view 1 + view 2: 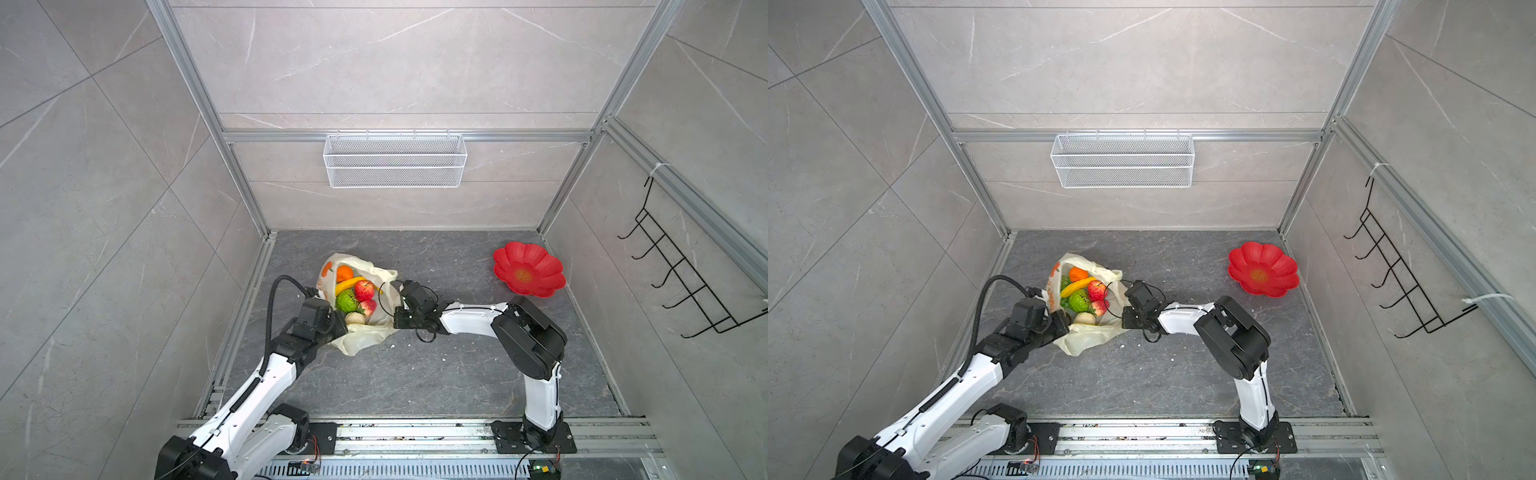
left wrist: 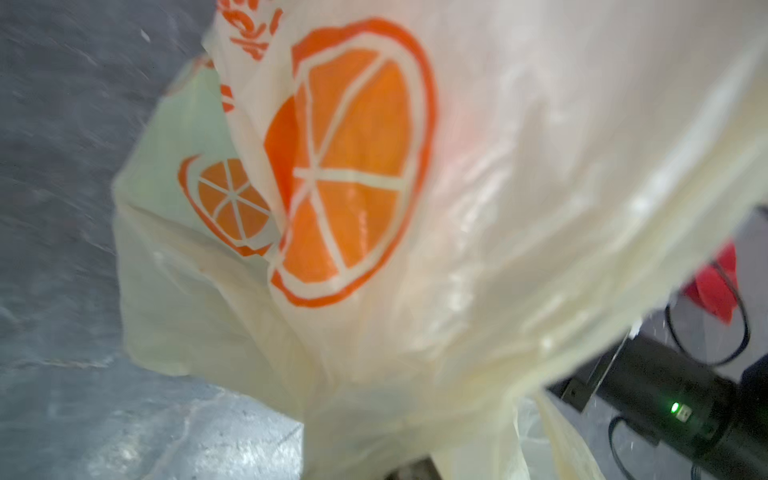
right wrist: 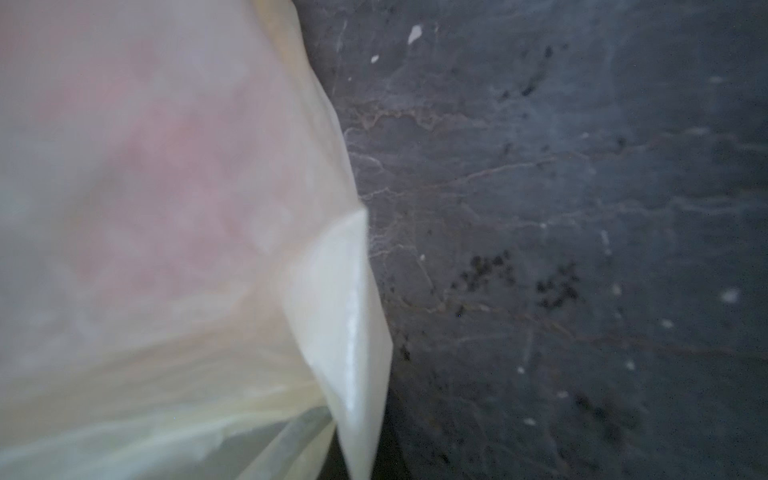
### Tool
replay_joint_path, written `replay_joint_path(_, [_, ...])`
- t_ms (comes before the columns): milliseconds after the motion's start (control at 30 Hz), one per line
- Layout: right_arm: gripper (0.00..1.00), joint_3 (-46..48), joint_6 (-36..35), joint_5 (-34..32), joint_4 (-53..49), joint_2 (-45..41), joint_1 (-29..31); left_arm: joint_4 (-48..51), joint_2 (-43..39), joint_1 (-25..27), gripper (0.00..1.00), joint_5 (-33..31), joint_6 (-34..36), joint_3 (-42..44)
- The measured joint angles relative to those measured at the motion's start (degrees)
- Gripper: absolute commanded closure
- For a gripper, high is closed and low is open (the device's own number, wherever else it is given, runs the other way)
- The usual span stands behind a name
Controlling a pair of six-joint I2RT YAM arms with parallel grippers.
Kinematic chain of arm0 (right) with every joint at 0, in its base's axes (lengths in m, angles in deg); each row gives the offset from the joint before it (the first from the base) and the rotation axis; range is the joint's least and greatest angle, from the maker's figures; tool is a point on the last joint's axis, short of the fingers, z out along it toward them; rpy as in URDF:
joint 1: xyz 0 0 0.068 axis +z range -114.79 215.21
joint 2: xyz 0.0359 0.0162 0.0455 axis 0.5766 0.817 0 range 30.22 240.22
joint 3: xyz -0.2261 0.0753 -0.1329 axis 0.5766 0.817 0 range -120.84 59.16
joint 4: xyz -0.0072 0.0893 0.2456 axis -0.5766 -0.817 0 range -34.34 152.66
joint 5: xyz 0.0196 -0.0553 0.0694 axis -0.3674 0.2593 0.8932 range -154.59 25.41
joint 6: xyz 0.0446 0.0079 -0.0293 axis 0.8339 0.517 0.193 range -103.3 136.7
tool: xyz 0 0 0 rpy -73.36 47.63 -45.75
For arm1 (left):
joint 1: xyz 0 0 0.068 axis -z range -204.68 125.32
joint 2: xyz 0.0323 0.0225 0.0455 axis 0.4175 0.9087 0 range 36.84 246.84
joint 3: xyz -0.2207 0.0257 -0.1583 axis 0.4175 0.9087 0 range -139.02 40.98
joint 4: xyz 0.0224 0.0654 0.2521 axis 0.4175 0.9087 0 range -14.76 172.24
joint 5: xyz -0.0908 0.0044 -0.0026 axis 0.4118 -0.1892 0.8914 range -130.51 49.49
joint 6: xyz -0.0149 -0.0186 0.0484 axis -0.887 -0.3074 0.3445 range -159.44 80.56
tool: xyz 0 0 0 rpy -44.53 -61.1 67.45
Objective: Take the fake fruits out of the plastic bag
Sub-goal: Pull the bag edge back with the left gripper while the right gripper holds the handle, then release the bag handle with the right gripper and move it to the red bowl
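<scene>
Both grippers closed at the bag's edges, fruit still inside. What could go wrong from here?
1. The left gripper and right gripper seem to pinch thin film of the plastic bag on opposite sides; pulling apart could tear it or slip off.
2. The fake fruits lie loose in the open mouth; tipping may send the round ones rolling across the table.
3. Neither gripper is free; releasing one might let the mouth collapse over them.

Cream-yellow plastic bag (image 1: 361,340) with orange citrus-slice prints, red flower plate (image 1: 528,270), dark grey veined tabletop (image 1: 415,374).
</scene>
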Motion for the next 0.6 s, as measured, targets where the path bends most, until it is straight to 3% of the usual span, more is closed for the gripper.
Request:
replay_joint_path(133, [0.58,3.15,1.49,-0.07,2.16,-2.25,-0.09,0.0,-1.11,1.95,1.0,-1.03,-1.49,3.56])
replay_joint_path(233, [0.43,3.96,1.09,-0.57,1.46,-4.11,-0.11,0.04,-2.6,1.92,1.0,-2.25,-2.23,5.55])
replay_joint_path(600, [0.38,4.85,-2.75,-4.35,-7.96,-20.39,-0.11,-2.47,0.37,1.92,1.0,-2.89,-2.95,6.54])
